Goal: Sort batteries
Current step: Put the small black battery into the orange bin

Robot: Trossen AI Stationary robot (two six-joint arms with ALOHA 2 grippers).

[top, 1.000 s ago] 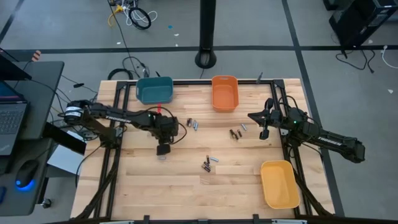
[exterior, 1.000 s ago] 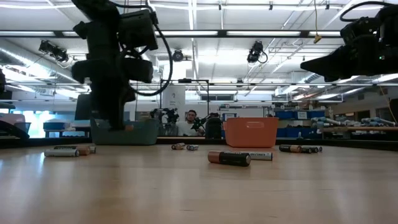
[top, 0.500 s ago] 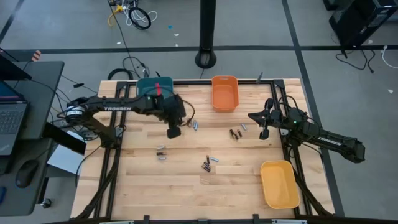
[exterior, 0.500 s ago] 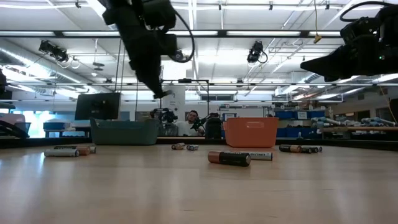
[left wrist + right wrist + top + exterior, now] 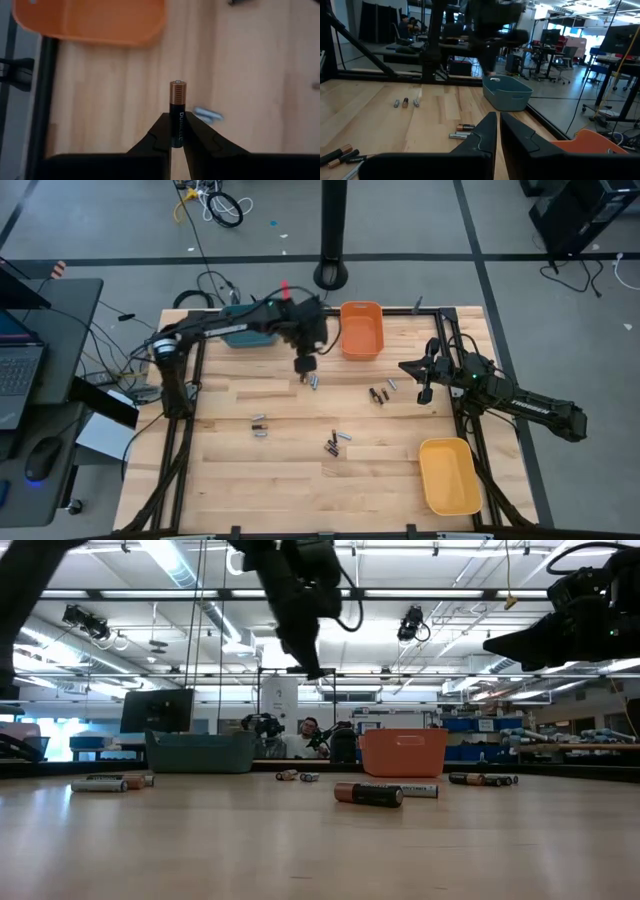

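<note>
We are looking down on a wooden table (image 5: 300, 480) with three plastic bins on it: a teal bin (image 5: 243, 332) and an orange bin (image 5: 361, 329) at the far edge, and a yellow bin (image 5: 449, 475) near the right front corner.

The left gripper (image 5: 305, 365) is hanging above the table between the teal bin and the orange bin, closer to the orange one. In the left wrist view its fingers are clenching a black and copper battery (image 5: 177, 113), which is standing out past the fingertips with the copper end forward. The battery is in the air, over bare wood just beside the orange bin.

The other batteries are lying loose on the table in small groups. One group (image 5: 312, 380) is lying just below the left gripper. Another group (image 5: 380, 392) is lying in front of the orange bin, toward the right arm. A third group (image 5: 336, 442) is lying near the middle of the table, and three more (image 5: 259, 426) are lying to the left of it. The orange and yellow bins are empty.

The right gripper (image 5: 424, 394) is waiting above the right side of the table, with its fingers pressed together and holding nothing.

In the low view a person (image 5: 309, 737) is sitting far behind the table.
</note>
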